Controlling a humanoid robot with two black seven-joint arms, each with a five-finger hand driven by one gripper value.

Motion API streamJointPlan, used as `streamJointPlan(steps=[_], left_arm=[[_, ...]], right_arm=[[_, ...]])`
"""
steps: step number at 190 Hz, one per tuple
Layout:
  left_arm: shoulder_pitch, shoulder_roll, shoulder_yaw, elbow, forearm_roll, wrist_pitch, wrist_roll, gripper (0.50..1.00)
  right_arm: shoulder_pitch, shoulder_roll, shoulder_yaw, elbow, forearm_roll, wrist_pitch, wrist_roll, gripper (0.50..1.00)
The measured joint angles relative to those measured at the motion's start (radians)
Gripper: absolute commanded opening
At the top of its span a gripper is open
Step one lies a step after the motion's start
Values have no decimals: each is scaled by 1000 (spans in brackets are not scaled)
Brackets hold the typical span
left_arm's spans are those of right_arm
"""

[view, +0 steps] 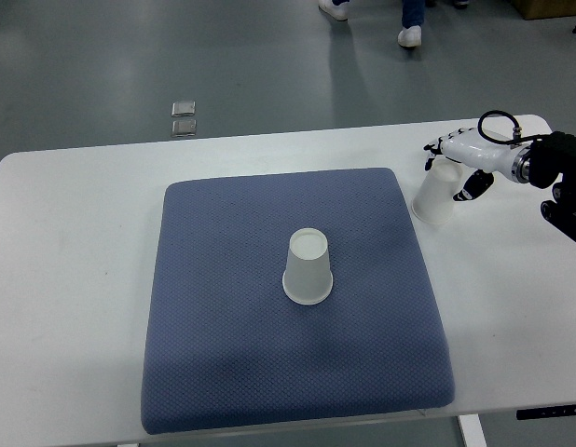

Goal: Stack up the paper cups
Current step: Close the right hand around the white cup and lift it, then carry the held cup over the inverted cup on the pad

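Note:
One white paper cup point(308, 268) stands upside down near the middle of the blue mat point(232, 354). A second white paper cup point(435, 197) stands upside down on the white table just off the mat's right edge. My right hand point(456, 168), white with black joints, comes in from the right edge and is curled around this second cup's upper part. The left arm does not show.
The white table point(74, 279) carries the mat. Beyond its far edge is grey floor with two small metal floor plates point(184, 118). A person's feet in white shoes point(409, 35) show at the top edge.

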Motion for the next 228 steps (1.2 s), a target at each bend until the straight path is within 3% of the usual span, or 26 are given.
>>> streamJointPlan(steps=[28, 77, 104, 179, 207, 228], left_arm=[[0, 0, 0, 0, 0, 0, 0, 1000], [0, 0, 0, 0, 0, 0, 0, 1000], [0, 0, 0, 0, 0, 0, 0, 1000], [0, 0, 0, 0, 0, 0, 0, 1000], [0, 0, 0, 0, 0, 0, 0, 1000], [0, 0, 0, 0, 0, 0, 0, 1000]], right_arm=[[0, 0, -2, 0, 0, -1, 0, 858], [1, -1, -28, 0, 0, -5, 1, 637], [2, -2, -37, 0, -3, -13, 1, 547], [80, -52, -24, 42, 15, -33, 14, 533], [144, -100, -19, 170, 45, -14, 34, 531], [190, -151, -17, 312, 93, 45, 42, 529]])
